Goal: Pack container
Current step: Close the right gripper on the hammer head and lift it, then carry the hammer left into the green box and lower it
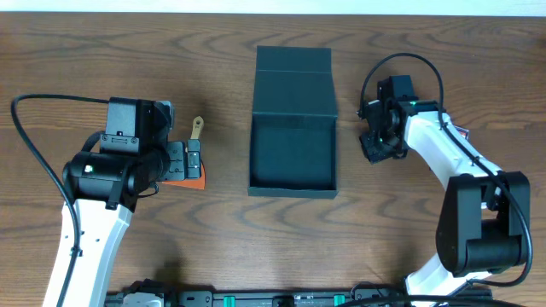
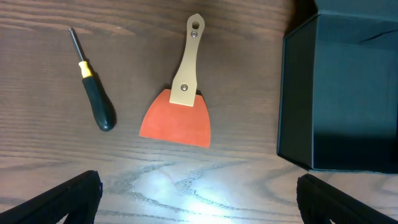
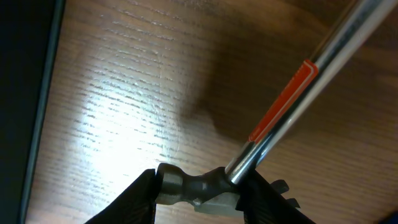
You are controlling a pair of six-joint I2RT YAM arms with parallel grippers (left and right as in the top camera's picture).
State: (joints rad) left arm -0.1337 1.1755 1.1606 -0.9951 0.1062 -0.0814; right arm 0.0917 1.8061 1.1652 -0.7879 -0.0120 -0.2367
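The dark teal container lies open in the middle of the table, its flap lid folded back at the far side. It also shows in the left wrist view. My left gripper is open and empty above an orange scraper with a tan handle. Its fingers are spread wide. A black screwdriver lies left of the scraper. My right gripper is just right of the container. In the right wrist view it is shut on the head of a hammer with a chrome shaft and an orange band.
The container's dark side runs along the left edge of the right wrist view. The tabletop is brown wood. The right arm's black cable loops above the right gripper.
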